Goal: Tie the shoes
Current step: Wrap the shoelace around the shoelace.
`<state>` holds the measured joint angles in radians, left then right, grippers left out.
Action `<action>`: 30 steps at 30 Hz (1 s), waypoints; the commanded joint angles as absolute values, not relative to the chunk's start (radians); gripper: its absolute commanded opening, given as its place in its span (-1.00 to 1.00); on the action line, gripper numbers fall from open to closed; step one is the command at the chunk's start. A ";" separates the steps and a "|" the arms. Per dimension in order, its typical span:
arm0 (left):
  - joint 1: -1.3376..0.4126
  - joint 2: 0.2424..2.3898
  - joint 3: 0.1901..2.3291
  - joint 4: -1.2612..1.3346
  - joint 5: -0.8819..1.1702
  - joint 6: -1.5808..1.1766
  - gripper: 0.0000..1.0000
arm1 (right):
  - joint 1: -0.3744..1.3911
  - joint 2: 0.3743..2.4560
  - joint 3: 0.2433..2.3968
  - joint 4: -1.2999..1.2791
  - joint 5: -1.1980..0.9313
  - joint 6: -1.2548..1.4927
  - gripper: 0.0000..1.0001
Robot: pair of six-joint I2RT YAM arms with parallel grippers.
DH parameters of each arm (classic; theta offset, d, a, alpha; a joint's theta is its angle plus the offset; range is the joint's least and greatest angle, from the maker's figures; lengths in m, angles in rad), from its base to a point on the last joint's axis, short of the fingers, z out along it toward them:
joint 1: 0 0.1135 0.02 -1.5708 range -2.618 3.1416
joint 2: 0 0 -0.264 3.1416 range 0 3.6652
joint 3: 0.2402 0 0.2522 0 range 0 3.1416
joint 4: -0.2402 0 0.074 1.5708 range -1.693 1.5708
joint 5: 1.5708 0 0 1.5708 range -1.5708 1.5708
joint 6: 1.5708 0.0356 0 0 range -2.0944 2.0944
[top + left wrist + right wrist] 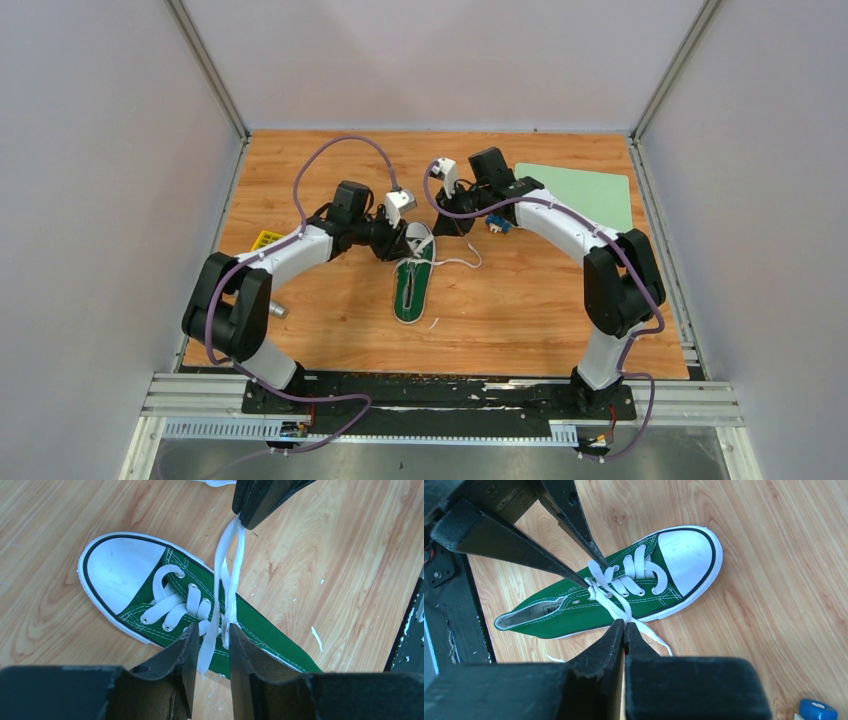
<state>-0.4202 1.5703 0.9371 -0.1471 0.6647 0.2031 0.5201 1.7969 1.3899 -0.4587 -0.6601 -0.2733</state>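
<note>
From above, both sets of fingertips are lost under the wrists. Up close, the sneaker's [413, 288] heel is cut off behind the left gripper's [212, 636] own fingers. That gripper's jaws stand partly apart, with the white laces [218, 580] running loose through the gap. The right gripper [624, 626], just beyond it, is clamped tight on those laces, which rise from the sneaker lying directly beneath both.
</note>
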 commanded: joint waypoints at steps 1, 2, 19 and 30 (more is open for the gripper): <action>-0.429 1.534 0.918 -0.072 0.679 0.184 -0.27 | 0.517 1.803 1.432 -0.446 -0.693 -0.252 -1.00; -0.430 1.540 0.919 -0.066 0.693 0.185 -0.27 | 0.518 1.805 1.433 -0.445 -0.693 -0.252 -1.00; -0.422 1.651 1.056 -0.180 0.887 0.417 -0.15 | 0.517 1.780 1.435 -0.454 -0.769 -0.285 -1.00; -0.365 1.774 1.177 -0.459 1.105 0.620 -0.27 | 0.517 1.778 1.432 -0.461 -0.776 -0.297 -1.00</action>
<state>-0.3824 1.7515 1.1225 -0.3191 0.9985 0.5049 0.5201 1.8011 1.3960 -0.4728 -0.7441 -0.2821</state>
